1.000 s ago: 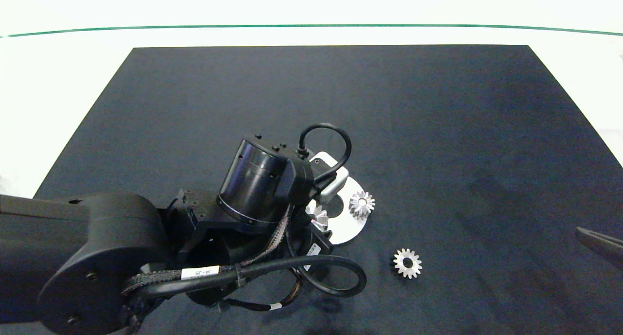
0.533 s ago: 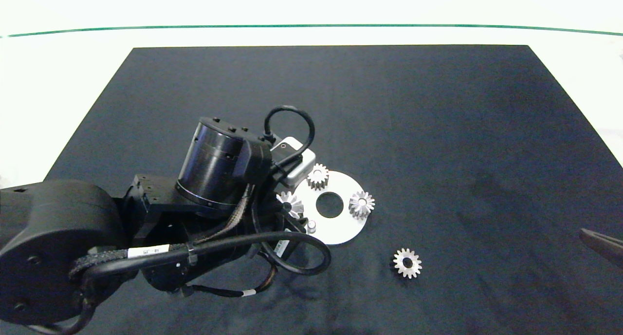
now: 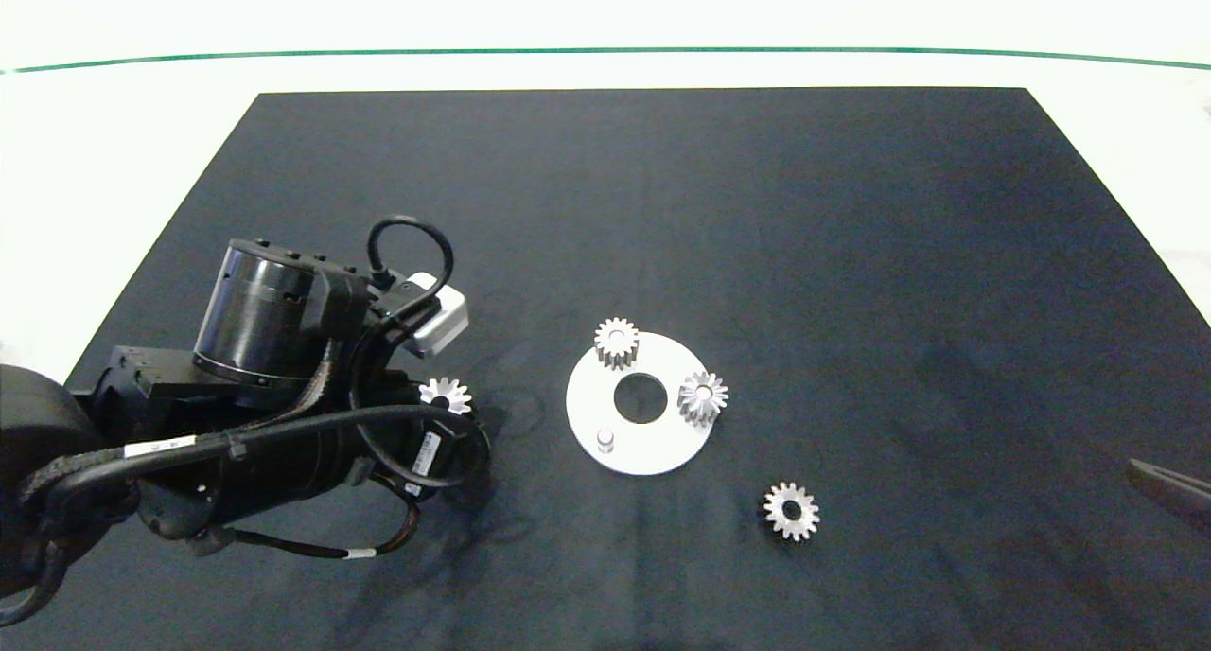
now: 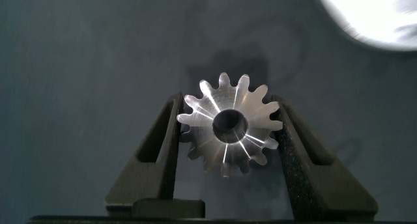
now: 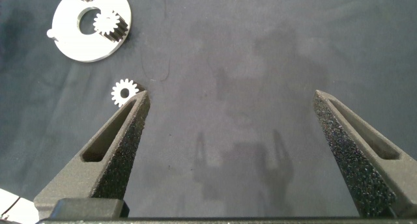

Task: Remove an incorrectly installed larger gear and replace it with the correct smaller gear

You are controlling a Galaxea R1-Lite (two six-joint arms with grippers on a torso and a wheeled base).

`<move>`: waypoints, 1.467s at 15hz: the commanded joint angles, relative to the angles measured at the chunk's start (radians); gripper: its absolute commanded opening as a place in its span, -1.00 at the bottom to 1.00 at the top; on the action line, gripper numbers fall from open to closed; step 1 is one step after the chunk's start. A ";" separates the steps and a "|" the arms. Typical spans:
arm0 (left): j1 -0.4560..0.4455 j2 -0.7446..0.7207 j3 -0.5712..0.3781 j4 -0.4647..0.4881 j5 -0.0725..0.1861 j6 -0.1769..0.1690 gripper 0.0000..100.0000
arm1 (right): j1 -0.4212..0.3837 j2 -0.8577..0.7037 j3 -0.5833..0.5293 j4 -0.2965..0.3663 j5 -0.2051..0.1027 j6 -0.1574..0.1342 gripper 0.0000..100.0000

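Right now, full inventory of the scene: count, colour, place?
Larger silver metal spur gear: 1, silver, clamped in the left gripper, left of the plate.
Smaller silver metal spur gear: 1, silver, loose on the mat, near side and right of the plate.
Round white plate: 1, white, mat centre, with a centre hole.
Mounted gears: 2, silver, on the plate's far and right edges.
Bare peg: 1, silver, plate's near-left.
Black mat: 1, on the white table.
Left gripper: shut on the gear.
Right gripper: open, at the mat's right edge.
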 commanded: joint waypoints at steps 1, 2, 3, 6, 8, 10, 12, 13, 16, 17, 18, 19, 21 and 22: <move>0.080 -0.047 0.037 -0.002 -0.048 0.000 -0.38 | 0.000 0.000 0.001 0.002 0.001 -0.001 1.00; 0.093 -0.053 0.043 0.000 -0.057 0.000 -0.38 | 0.000 0.000 0.002 0.002 -0.001 -0.001 1.00; 0.110 -0.057 0.054 -0.002 -0.071 0.000 -0.38 | 0.000 0.000 0.002 0.003 -0.001 -0.001 1.00; 0.159 -0.060 0.089 -0.006 -0.115 0.000 -0.38 | 0.000 0.002 0.014 0.002 -0.001 -0.003 1.00; 0.174 -0.063 0.115 -0.009 -0.138 0.000 -0.38 | 0.000 -0.001 0.021 0.002 -0.001 -0.003 1.00; 0.182 -0.059 0.139 -0.040 -0.140 -0.002 -0.38 | 0.000 -0.005 0.022 0.003 -0.002 -0.003 1.00; 0.182 -0.054 0.162 -0.075 -0.140 -0.002 -0.38 | -0.001 -0.006 0.024 0.003 -0.002 -0.003 1.00; 0.180 -0.054 0.169 -0.082 -0.140 -0.002 -0.38 | 0.000 -0.006 0.027 0.002 -0.002 -0.003 1.00; 0.183 -0.056 0.176 -0.089 -0.158 -0.009 1.00 | 0.000 -0.009 0.037 0.003 -0.002 -0.004 1.00; 0.185 -0.059 0.176 -0.091 -0.160 -0.009 1.00 | -0.001 -0.009 0.037 0.003 -0.002 -0.004 1.00; 0.186 -0.063 0.178 -0.092 -0.160 -0.009 1.00 | 0.000 -0.008 0.041 0.003 -0.002 -0.004 1.00; 0.196 -0.074 0.178 -0.092 -0.160 -0.009 1.00 | 0.002 -0.005 0.045 0.005 -0.002 -0.004 1.00; 0.199 -0.099 0.179 -0.089 -0.161 -0.009 1.00 | 0.006 0.002 0.050 0.016 -0.002 -0.007 1.00; 0.199 -0.117 0.179 -0.088 -0.161 -0.009 1.00 | 0.011 0.003 0.045 0.042 -0.001 -0.010 1.00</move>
